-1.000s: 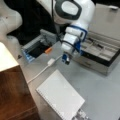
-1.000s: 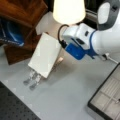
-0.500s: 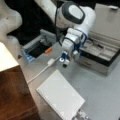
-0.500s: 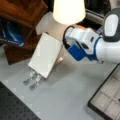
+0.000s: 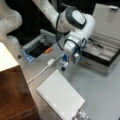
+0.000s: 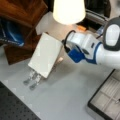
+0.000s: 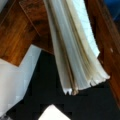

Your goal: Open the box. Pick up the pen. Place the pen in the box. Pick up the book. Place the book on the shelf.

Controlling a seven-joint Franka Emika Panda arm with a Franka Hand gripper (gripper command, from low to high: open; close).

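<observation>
Fingers of my gripper (image 5: 65, 66) hang low over the table, just off the book's far corner; whether they are parted or pinched I cannot tell. My shelf (image 5: 13, 87) stands at a front view's left, dark wood under a pale top. My box (image 5: 98, 65) sits open at the right, lid raised. My book (image 5: 60, 97) lies flat between them, beside the shelf. A white cable (image 5: 42, 71) runs past its corner.

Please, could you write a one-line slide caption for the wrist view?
Wrist view: white book seen edge-on, pages fanned, against the brown wooden shelf; gripper not visible.
</observation>
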